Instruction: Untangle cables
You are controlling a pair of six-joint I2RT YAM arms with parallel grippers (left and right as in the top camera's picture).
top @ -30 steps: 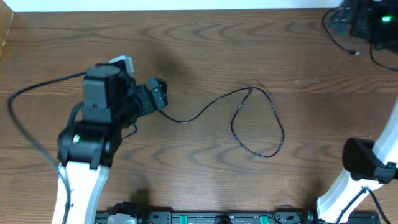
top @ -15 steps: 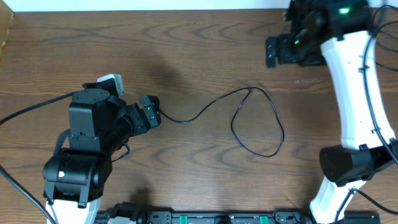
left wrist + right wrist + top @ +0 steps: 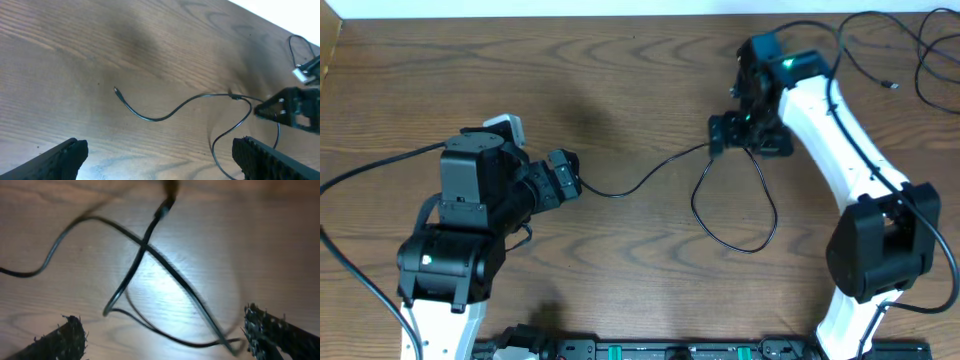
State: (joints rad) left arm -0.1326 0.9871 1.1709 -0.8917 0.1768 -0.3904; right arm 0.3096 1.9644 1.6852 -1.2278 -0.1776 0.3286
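**Cable loop unmoved; right arm now over the crossing**

Cable (image 3: 650, 178) lies mid-surface exactly as it did a second ago. It has the same S-curve on the left and the same closed loop (image 3: 735, 200) on the right, and nothing has been lifted.

The change is all in the arms. The right arm was stretched out toward the far edge a second ago. It has since swung across from the far right corner, and the right claw (image 3: 745, 138) now hangs over the top of the loop, where the strand crosses itself. Its wrist view shows that crossing (image 3: 145, 245) ahead of released, wide-apart fingers, with nothing between them.

The left claw (image 3: 567, 178) has shifted slightly and sits just beside the cable's left end. It is also released and empty. From its wrist camera the small plug tip (image 3: 116, 90) lies free on the wood surface (image 3: 620, 80).

My read is that the approach is still under way and no grasp has been made yet. The right claw looks to be moving in to take the strand at the crossing, while the left is near the free end. The untangling itself has not started.

Counts:
- Arms: 2
- Claws: 2, both released
- Black cable in the work area: 1
- Loops in it: 1
- Self-crossings: 1
- Free plug ends clearly visible on it: 1
- Extra black cords (image 3: 880, 75) at the far right corner: number cannot be told
- White cord: none seen
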